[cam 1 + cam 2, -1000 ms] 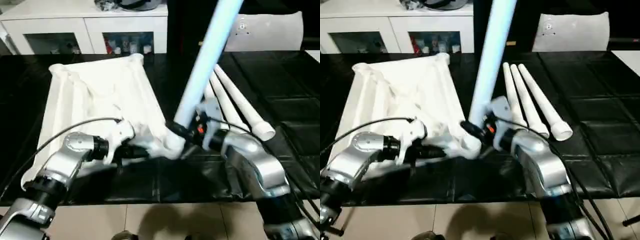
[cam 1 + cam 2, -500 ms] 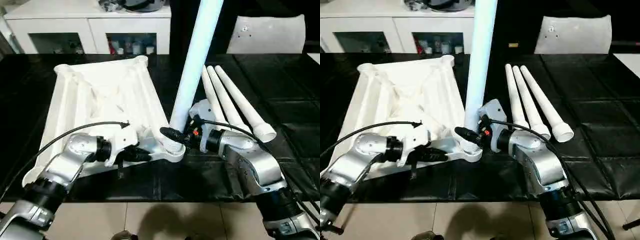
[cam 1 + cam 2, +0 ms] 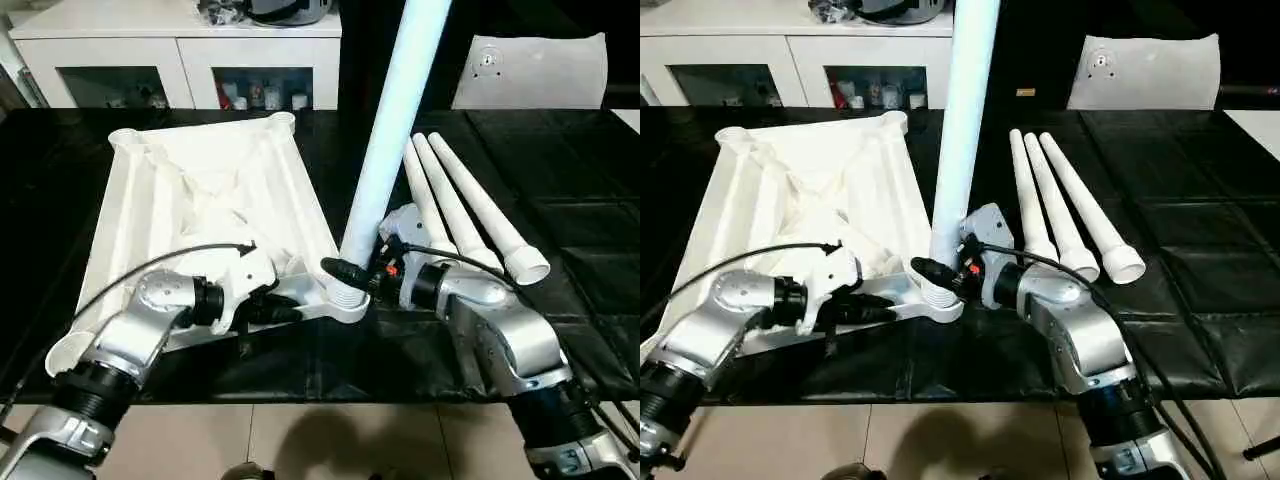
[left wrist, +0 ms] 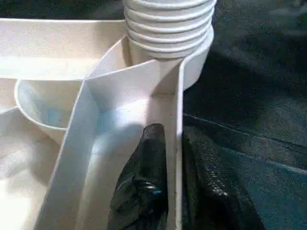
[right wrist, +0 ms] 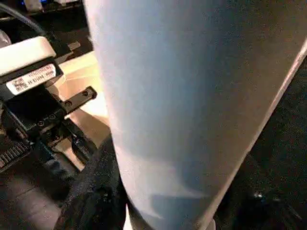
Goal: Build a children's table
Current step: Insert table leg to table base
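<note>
Tabletop (image 3: 200, 200) lies ribbed side up on the black desk (image 3: 560, 170). One leg (image 3: 962, 130) stands upright in its near corner socket (image 4: 192, 48). Right tool (image 3: 940, 272) grips that leg just above the socket. Left tool (image 4: 175, 182) pinches the tabletop's edge wall beside the socket, jaws narrow. Three spare legs (image 3: 465, 215) lie right of the socket.
</note>
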